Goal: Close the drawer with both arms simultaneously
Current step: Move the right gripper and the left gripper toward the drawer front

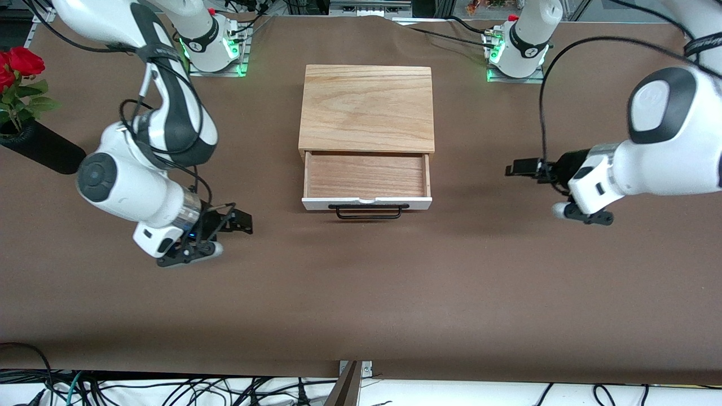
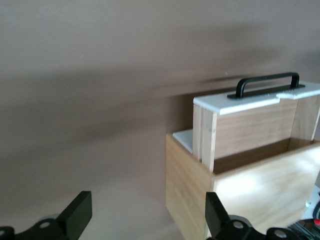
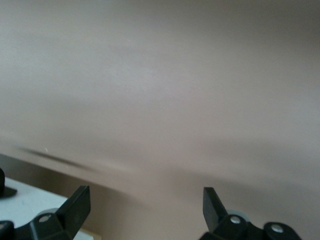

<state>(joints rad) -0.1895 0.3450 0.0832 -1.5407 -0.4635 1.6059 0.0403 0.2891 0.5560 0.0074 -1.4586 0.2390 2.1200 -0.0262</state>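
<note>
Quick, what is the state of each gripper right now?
Left gripper: open, holding nothing, over the table beside the drawer.
Right gripper: open, holding nothing, over the table.

My front camera looks down from high across the table (image 1: 361, 293), facing both bases. My left wrist camera peers past its spread fingers (image 2: 75, 215) at the drawer (image 2: 250, 125), shared with the front view. My right wrist camera looks low over tabletop (image 3: 160, 100).
</note>
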